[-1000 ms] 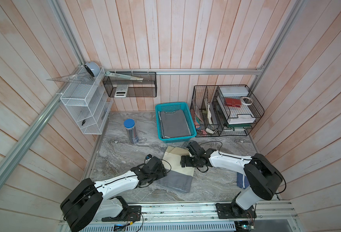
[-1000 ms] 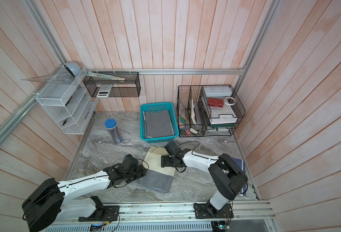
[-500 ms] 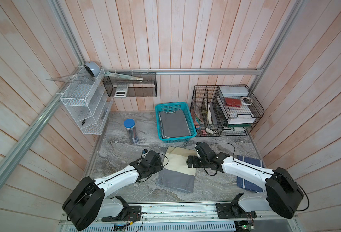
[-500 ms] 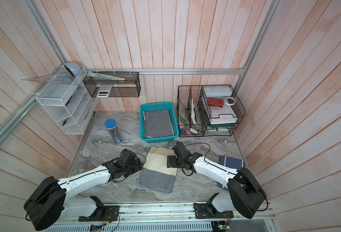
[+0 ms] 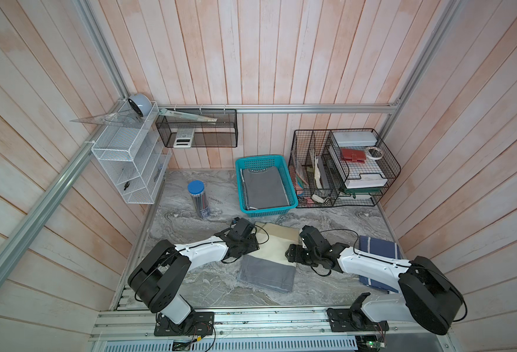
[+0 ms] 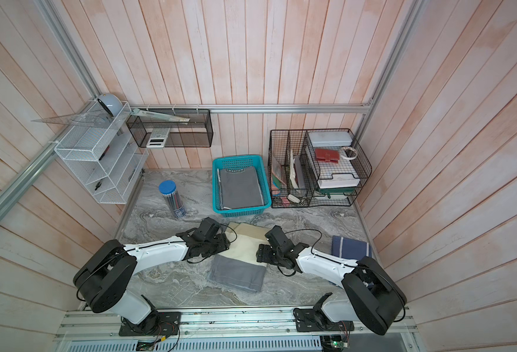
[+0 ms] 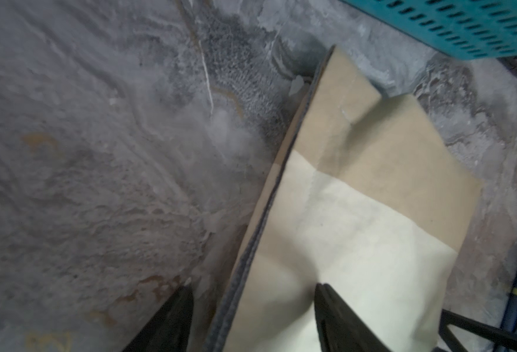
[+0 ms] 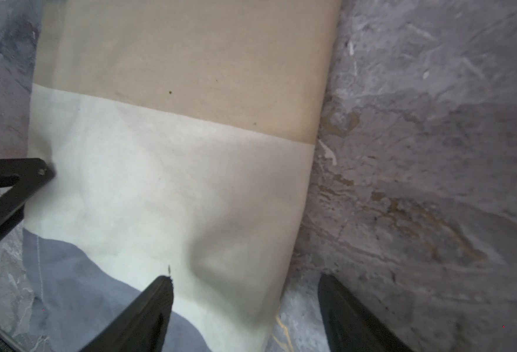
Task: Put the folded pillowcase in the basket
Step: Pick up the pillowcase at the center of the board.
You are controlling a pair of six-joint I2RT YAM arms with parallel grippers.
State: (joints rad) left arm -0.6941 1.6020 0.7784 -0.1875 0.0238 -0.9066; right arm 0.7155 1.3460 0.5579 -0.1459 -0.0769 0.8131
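The folded pillowcase [image 5: 277, 245] [image 6: 246, 243], with tan, cream and grey bands, lies flat on the marble table in front of the teal basket [image 5: 258, 159] [image 6: 238, 158]. My left gripper [image 5: 255, 240] [image 7: 251, 292] is open astride the pillowcase's [image 7: 357, 198] left edge, one finger on the cloth and one on the table. At the opposite edge my right gripper [image 5: 290, 254] [image 8: 245, 280] is open in the same way over the pillowcase [image 8: 190, 152]. A corner of the basket [image 7: 464, 27] shows in the left wrist view.
A grey cloth [image 5: 263, 189] lies in the basket. A blue-lidded pencil tube [image 5: 198, 201] stands left of it, and a black wire organizer [image 5: 342, 170] stands right. A navy folded cloth [image 5: 379, 253] lies under the right arm. A white mesh shelf [image 5: 129, 164] hangs on the left wall.
The left gripper moved farther up the pillowcase's left edge. The right gripper drew back to its right edge. Both pairs of jaws have narrowed.
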